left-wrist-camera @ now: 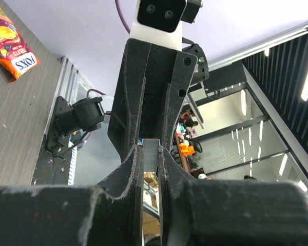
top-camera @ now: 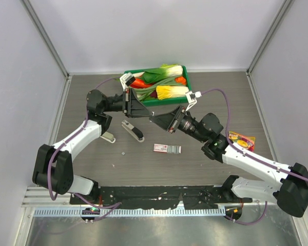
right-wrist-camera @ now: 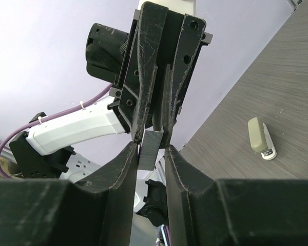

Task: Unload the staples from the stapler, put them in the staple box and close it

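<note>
A short grey strip of staples [left-wrist-camera: 151, 154] hangs in the air between my two grippers, which meet tip to tip above the table. My left gripper [top-camera: 147, 114] is shut on one end of the strip. My right gripper [top-camera: 155, 119] has its jaws round the other end; the right wrist view shows the strip [right-wrist-camera: 154, 138] against one pad with a thin gap at the other. The stapler [top-camera: 132, 130], silver-grey with a black end, lies on the table just below the left gripper, with nothing holding it.
A beige-grey stapler [top-camera: 108, 137] lies left of the silver one and shows in the right wrist view [right-wrist-camera: 260, 138]. A red-and-white flat box [top-camera: 167, 148] lies mid-table. A green basket [top-camera: 187, 82] of vegetables stands behind. A snack packet [top-camera: 241, 139] lies at the right.
</note>
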You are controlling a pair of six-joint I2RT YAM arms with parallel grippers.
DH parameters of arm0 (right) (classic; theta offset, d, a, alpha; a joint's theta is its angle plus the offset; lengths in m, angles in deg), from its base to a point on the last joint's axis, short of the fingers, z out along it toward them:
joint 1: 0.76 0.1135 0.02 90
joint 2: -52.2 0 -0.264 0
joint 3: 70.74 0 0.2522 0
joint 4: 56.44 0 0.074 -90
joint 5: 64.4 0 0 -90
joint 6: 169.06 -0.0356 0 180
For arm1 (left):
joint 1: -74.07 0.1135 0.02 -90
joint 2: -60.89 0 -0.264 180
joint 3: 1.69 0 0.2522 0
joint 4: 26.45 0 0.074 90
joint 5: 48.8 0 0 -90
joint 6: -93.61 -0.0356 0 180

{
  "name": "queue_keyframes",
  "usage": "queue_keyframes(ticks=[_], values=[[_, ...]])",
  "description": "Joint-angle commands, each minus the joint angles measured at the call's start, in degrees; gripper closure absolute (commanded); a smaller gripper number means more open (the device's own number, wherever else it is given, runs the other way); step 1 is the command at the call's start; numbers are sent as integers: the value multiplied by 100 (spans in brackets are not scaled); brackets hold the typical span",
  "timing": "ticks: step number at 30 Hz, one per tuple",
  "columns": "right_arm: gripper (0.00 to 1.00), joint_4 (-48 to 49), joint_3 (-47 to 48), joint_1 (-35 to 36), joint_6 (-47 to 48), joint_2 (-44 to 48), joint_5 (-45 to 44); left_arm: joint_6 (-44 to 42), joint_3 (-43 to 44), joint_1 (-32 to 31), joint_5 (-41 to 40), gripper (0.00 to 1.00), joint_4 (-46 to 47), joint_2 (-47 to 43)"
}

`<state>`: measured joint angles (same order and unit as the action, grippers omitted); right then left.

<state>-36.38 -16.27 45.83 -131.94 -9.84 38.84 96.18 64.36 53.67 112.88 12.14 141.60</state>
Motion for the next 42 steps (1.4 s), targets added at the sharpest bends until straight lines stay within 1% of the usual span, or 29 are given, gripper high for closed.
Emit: queue_keyframes(ticks=[1, 4, 7, 8, 9, 10, 11, 12, 13, 14, 15, 17, 18, 20, 21, 22, 23, 24, 25, 27, 29, 30, 31, 32, 36, 42], values=[[76, 274, 201, -27, -3, 52, 39, -239, 0, -43, 13, 89, 91, -143], [80, 169, 192, -18, 6, 96, 4, -459, 0, -43, 13, 86, -111, -169], [82, -68, 209, -18, 67, 131, -14, -888, 105, -43, 13, 80, -707, -204], [82, -156, 227, -18, 94, 148, -14, -1630, 193, -43, -40, 73, -1057, -274], [83, -409, 236, -9, 120, 183, -31, -2159, 463, -43, -101, 70, -2244, -336], [83, -603, 253, -18, 155, 192, -66, -2930, 675, -25, -232, 66, -3083, -397], [84, -840, 323, -18, 260, 201, -145, -3678, 929, -34, -425, 61, -4927, -485], [86, -1356, 367, -18, 322, 210, -198, -4999, 1471, -43, -836, 59, -5659, -460], [87, -1631, 402, -18, 383, 210, -277, -5386, 1703, -43, -1005, 57, -6171, -398], [88, -1877, 455, -18, 480, 201, -391, -5712, 1940, -34, -1207, 57, -7151, -267], [88, -2436, 499, -18, 542, 184, -531, -6359, 2360, -34, -1714, 56, -7569, -196], [88, -2993, 604, -18, 665, 79, -760, -6707, 2610, -34, -2121, 54, -8220, -99], [88, -3561, 640, -9, 726, 43, -1048, -6970, 2715, -51, -2471, 53, -8355, -73], [88, -4109, 780, -18, 779, -167, -1296, -7182, 2725, -51, -2816, 49, -8574, -81], [88, -4686, 842, -9, 771, -290, -1819, -7296, 2734, -78, -3000, 46, -8663, -81], [88, -4944, 894, 8, 762, -474, -2042, -7619, 2751, -87, -3411, 46, -8768, -73], [88, -5173, 956, 26, 727, -589, -2227, -7762, 2751, -95, -3537, 46, -8943, -73], [88, -5619, 991, 34, 640, -694, -2629, -7911, 2708, -113, -3695, 46, -9014, -64], [88, -5798, 1009, 104, 587, -782, -2772, -8130, 2690, -139, -4010, 46, -9085, -81], [89, -6114, 1001, 236, 481, -1072, -3106, -8386, 2594, -218, -4240, 46, -9261, -116], [89, -6238, 966, 455, 262, -1309, -3563, -8658, 2497, -280, -4547, 47, -9392, -204], [89, -6343, 965, 535, 165, -1398, -3721, -8721, 2375, -332, -4610, 47, -9419, -231], [89, -6414, 974, 614, -1, -1459, -4062, -8791, 2312, -368, -4671, 47, -9437, -257], [89, -6458, 983, 702, -81, -1503, -4179, -8887, 2242, -394, -4776, 47, -9481, -318], [89, -6520, 939, 931, -310, -1784, -4434, -9046, 1882, -587, -4979, 48, -9516, -415], [89, -6582, 886, 1071, -486, -2101, -4646, -9064, 1626, -746, -4980, 48, -9490, -503]])
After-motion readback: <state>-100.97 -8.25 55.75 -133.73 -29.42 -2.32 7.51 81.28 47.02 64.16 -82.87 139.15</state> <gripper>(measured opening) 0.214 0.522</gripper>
